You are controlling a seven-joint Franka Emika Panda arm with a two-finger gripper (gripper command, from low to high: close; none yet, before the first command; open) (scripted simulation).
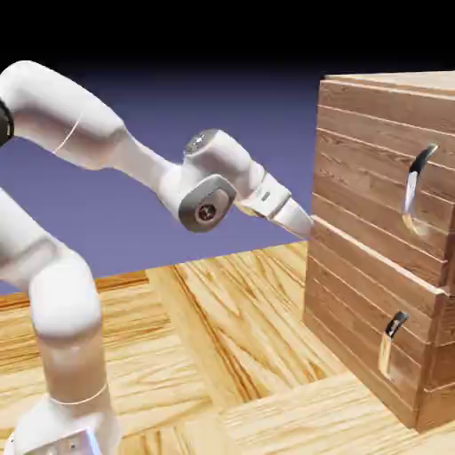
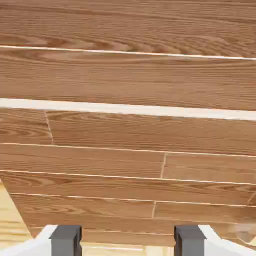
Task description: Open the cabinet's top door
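The cabinet (image 1: 373, 267) of brown planks stands at the exterior view's right. Its top door (image 1: 364, 169) is the taller upper panel and looks closed; its long curved silver handle (image 1: 416, 188) sits on the panel's right part. My gripper (image 1: 308, 227) is at the cabinet's near left edge, level with the seam between the two panels and well left of the handle; its fingertips are hard to make out there. In the hand view planks fill the picture, crossed by a pale seam (image 2: 128, 109). My gripper (image 2: 127, 240) is open, with nothing between the grey fingertips (image 2: 66, 239).
The lower panel (image 1: 355, 320) carries a small short handle (image 1: 391, 342). The wooden table (image 1: 222, 355) spreads beneath the arm, and a strip of it shows in the hand view's lower left corner (image 2: 10, 220).
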